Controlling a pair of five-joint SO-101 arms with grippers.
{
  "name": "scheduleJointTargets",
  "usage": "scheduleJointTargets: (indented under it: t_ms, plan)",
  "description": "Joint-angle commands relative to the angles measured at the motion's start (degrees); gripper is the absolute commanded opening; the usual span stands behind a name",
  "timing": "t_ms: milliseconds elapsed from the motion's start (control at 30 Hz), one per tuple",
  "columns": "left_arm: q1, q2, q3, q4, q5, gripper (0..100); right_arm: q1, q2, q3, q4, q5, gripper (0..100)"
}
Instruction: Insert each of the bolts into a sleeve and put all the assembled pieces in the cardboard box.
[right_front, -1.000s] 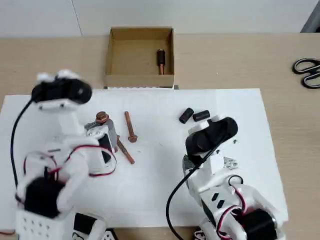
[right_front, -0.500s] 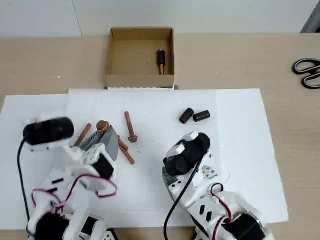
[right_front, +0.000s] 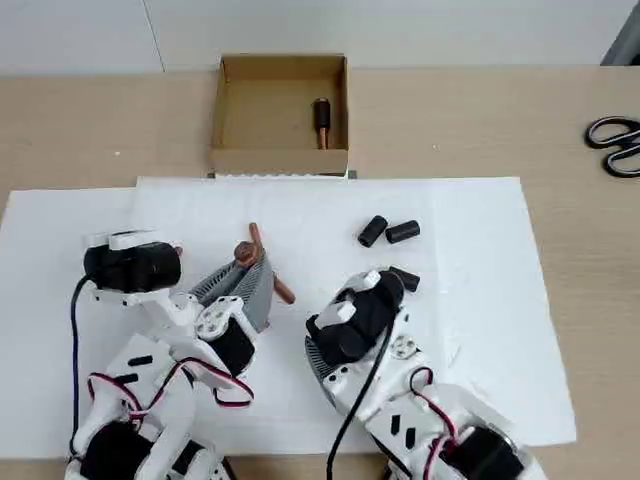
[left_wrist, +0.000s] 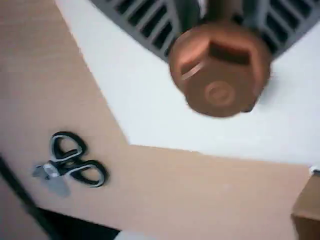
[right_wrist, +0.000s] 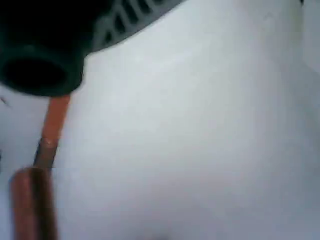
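The left gripper (right_front: 248, 272) was clamped on a bolt (right_front: 244, 254), grey jaws tight on either side of the shank. In the left wrist view the copper head (left_wrist: 220, 75) sat big and close. It was held over the white paper sheet (right_front: 480, 330), a little left of the middle.

Over on the other side, the right gripper (right_front: 392, 284) had a black sleeve (right_front: 404, 279) pinched at its tip. The right wrist view looked straight along that sleeve (right_wrist: 39, 67), its open bore dark.

Two loose bolts lay on the sheet. One (right_front: 255, 234) showed just past the held bolt's head, and the other (right_front: 284, 292) poked out beside the left gripper on the side away from the right arm. From the right wrist, two copper shafts (right_wrist: 55, 122) lay beyond the sleeve's mouth.

Two spare sleeves (right_front: 373, 231) rested close together on the sheet, between the right gripper and the cardboard box (right_front: 228, 110). The box stood on the wooden table (right_front: 470, 120) at the far edge of the paper, with one assembled piece (right_front: 322, 122) lying inside by a side wall. Scissors (right_front: 615, 145) lay well off to one side, also caught by the left wrist camera.
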Motion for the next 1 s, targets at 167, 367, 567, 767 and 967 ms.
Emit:
scheduleJointTargets:
  t_ms: [167, 367, 567, 767, 967]
  plan:
    - [6.1, -0.5, -0.7, -2.5, 0.2, 0, -0.3, -0.5, 0.5, -3.8, 0.7, 0.3]
    - [6.2, -0.4, -0.7, -2.5, 0.2, 0, -0.1, -0.4, 0.8, -3.6, 0.7, 0.3]
    - [6.2, -0.3, -2.2, -1.8, 0.1, 0, 0.0, -0.8, 2.5, -3.9, 2.3, 0.3]
    - [8.9, -0.2, -4.8, 3.3, 0.1, 0, 0.1, -0.8, 3.3, -6.7, 3.3, 0.3]
    - [9.1, -0.2, -4.8, 3.9, -1.6, 0, 0.1, -0.8, 5.0, -10.2, 6.3, 0.3]
